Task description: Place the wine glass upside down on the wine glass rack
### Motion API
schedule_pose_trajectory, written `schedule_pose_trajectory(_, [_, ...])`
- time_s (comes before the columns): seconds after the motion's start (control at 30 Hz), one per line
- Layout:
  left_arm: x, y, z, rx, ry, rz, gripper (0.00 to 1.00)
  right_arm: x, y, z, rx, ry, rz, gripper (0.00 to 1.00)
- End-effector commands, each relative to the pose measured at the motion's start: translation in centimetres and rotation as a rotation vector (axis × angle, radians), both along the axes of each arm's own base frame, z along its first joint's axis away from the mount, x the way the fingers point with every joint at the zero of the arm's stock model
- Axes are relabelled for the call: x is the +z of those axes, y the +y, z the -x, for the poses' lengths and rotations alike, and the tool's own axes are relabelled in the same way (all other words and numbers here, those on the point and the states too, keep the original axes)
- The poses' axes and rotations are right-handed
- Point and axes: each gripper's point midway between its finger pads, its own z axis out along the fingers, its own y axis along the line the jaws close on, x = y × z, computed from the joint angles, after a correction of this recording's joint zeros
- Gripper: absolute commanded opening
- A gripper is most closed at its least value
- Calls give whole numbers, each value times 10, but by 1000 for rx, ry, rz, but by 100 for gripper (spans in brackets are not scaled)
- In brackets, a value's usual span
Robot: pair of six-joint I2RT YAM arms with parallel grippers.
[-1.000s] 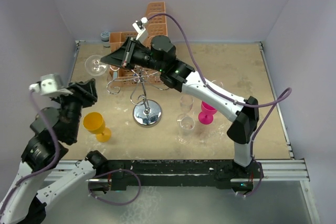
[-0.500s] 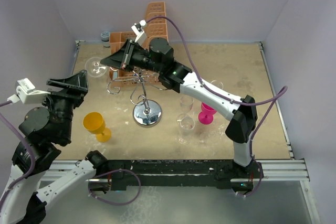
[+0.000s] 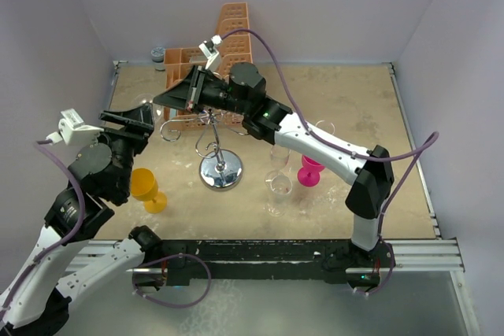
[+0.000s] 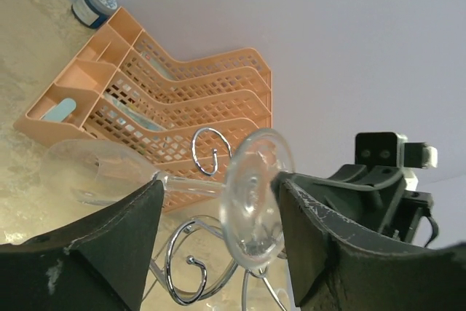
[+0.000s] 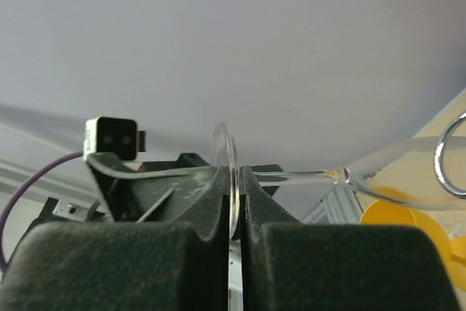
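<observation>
Pale walls box in a tan desk (image 3: 346, 108). My right gripper (image 5: 233, 176) is clamped on the foot of the wine glass (image 4: 251, 198), which is upside down close by the scroll arms of the wine glass rack (image 3: 219, 164), bowl pointing down, not yet hung. My left gripper (image 4: 218, 202) stands wide open, a finger on each side of that foot (touching nothing, as far as I can tell). I judge this a handover: next the left gripper must close on the foot and the right one let go. Behind, the orange basket (image 4: 182, 96) holds something pale blue in a front compartment; the glass itself is empty.
</observation>
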Motion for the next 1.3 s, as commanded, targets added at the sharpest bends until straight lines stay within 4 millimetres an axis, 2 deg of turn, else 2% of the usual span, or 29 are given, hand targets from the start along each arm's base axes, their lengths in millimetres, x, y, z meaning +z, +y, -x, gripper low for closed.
schedule_pose_trajectory(0.0, [6,-2,-5,20,-35,59,59,67,-23,30,55,-103,-153,0])
schedule_pose_trajectory(0.23, [17,-4,-4,1,-99,110,32,61,-22,29,52,-106,-138,0])
schedule_pose_trajectory(0.33, [20,-4,-3,-4,-116,127,16,60,-22,29,49,-106,-135,0])
schedule_pose_trajectory(0.5, [21,-4,-2,-7,-118,133,0,60,-26,25,12,-107,-129,0])
schedule_pose_trajectory(0.6, [21,-5,-1,-14,-116,137,0,60,-29,21,-23,-105,-127,9])
schedule_pose_trajectory(0.73, [21,-10,-2,-37,-116,150,0,64,-39,20,-63,-97,-138,38])
schedule_pose_trajectory(0.83, [20,-14,-5,-44,-122,160,0,65,-47,19,-98,-99,-128,52])
schedule_pose_trajectory(1.0, [15,-21,-13,-51,-125,153,0,61,-66,14,-183,-62,-144,56])
schedule_pose_trajectory(1.1, [13,-29,-19,-66,-122,135,0,67,-79,10,-247,-71,-155,57])
schedule_pose_trajectory(1.27, [14,-45,-32,-99,-133,111,0,73,-112,7,-370,-108,-186,56])
